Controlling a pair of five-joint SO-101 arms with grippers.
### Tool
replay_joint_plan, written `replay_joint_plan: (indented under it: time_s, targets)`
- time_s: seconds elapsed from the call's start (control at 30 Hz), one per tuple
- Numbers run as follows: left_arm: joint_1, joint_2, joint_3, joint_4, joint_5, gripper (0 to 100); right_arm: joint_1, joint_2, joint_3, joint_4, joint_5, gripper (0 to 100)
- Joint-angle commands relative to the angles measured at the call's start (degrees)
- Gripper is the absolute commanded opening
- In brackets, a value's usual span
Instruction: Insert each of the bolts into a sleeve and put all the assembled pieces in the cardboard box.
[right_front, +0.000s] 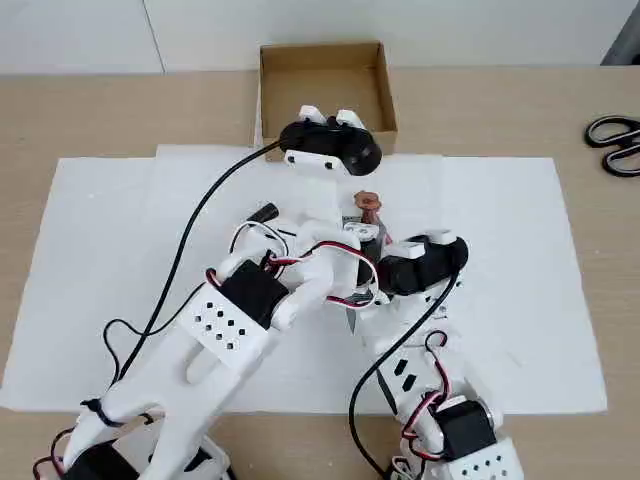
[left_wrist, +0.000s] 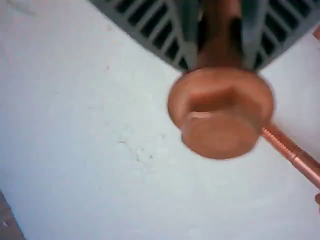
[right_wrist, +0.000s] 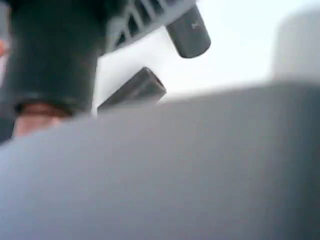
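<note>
- Copper bolt (left_wrist: 220, 112): nearest the left wrist camera, with its flanged hex head toward the lens. The shank runs back between the grey ribbed fingers (left_wrist: 150, 25).
- Left gripper (left_wrist: 220, 52): clenched on the bolt's shank just behind the head. It holds the bolt above the white paper sheet (left_wrist: 75, 125).
- Second bolt (left_wrist: 295, 157): a threaded copper shank lying on the paper, partly behind the held head. Contact between the two cannot be told.
- High view position: the held bolt is near the middle of the sheet, on the near side of the cardboard box (right_front: 385, 90) and apart from it.
- Right gripper (right_front: 375, 250): close beside the left gripper at mid-sheet. Whether it is released or clenched cannot be told, as a blurred grey mass covers most of its own wrist view.
- Black sleeve (right_wrist: 50, 55): upright at the edge of the right wrist view. Copper colour shows at its lower end, possibly a bolt head, but the blur prevents confirmation.
- Second sleeve (right_wrist: 189, 32) and third sleeve (right_wrist: 134, 89): dark pieces lying on the paper, apart from each other.
- Cardboard box: open-topped, standing on the table (right_front: 100, 110) at the far edge of the sheet. Its brown floor is in view, and the left arm's wrist overlaps the near wall.
- Scissors (right_front: 615, 145): on the table beyond the sheet, well apart from both arms.
</note>
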Motion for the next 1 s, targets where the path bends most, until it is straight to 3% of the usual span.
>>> replay_joint_plan:
  time_s: [0.0,0.83,0.97]
  targets:
    - [0.0,-2.5,-0.7,1.6,0.5,0,0.2,-0.7,-0.7,-0.9,-0.3,0.3]
    - [3.2,-2.6,-2.0,10.5,0.4,1,0.2,-0.7,-0.7,-0.9,-0.2,0.3]
    - [3.3,-2.6,-2.9,10.7,0.5,8,0.2,-0.7,-0.7,-0.8,-0.2,0.3]
